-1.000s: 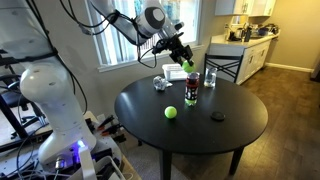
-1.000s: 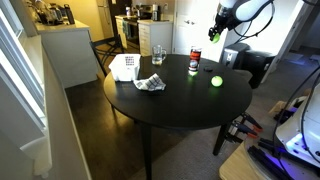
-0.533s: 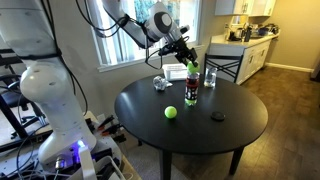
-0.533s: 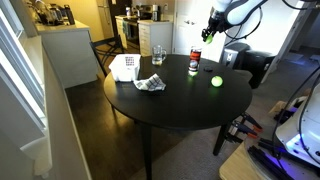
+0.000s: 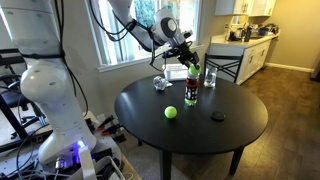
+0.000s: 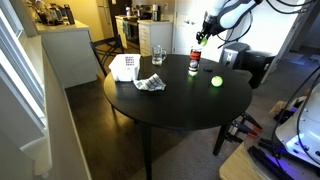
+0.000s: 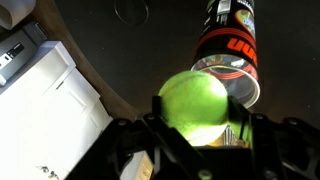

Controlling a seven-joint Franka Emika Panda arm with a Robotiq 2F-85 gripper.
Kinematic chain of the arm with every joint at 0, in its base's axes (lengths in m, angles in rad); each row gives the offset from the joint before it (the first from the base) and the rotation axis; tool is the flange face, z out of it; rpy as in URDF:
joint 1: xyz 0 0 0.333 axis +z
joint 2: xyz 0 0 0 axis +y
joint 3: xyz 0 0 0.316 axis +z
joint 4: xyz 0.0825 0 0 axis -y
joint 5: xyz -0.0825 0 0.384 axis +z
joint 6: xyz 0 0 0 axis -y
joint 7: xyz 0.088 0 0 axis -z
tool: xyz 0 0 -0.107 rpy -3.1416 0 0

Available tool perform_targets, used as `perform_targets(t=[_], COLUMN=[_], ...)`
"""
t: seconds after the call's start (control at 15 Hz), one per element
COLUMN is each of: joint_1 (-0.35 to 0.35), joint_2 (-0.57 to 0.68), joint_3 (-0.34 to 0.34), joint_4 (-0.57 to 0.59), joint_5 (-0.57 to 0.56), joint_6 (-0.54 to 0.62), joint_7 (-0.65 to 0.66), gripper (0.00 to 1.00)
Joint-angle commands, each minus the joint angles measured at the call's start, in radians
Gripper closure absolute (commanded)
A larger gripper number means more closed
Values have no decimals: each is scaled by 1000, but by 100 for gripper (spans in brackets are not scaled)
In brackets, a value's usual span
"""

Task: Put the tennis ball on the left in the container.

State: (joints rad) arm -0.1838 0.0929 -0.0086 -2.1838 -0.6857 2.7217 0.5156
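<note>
Ball gripped and held in the air; the drop into the container is not yet made.

The tennis ball (image 7: pixel 195 103) is pinched in the claw (image 7: pixel 196 122), which grips it narrowly on two sides. It hangs high above the desk (image 5: pixel 235 130), over or just beside the tall dark can (image 5: pixel 191 90); I cannot tell which. The container (image 6: pixel 125 67) is that can, close below the claw. The other ball (image 5: pixel 170 113) lies on the desk. As I judge it, the grasp and lift are done. What remains is the lowering to the container and the release.
</note>
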Motion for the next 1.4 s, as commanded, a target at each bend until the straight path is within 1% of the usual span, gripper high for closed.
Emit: perform_targets(t=[0.0, 0.53, 1.07, 1.13, 1.2, 1.33], joint_1=[10, 29, 30, 30, 31, 30], joint_2=[38, 78, 78, 78, 78, 78], joint_3=[5, 27, 21, 20, 19, 21], joint_4=[39, 68, 69, 69, 69, 70], joint_5=[7, 27, 25, 25, 24, 32], joint_6=[18, 21, 11, 11, 8, 2], joint_7=[34, 37, 39, 37, 38, 34], gripper=[61, 61, 61, 11, 10, 2])
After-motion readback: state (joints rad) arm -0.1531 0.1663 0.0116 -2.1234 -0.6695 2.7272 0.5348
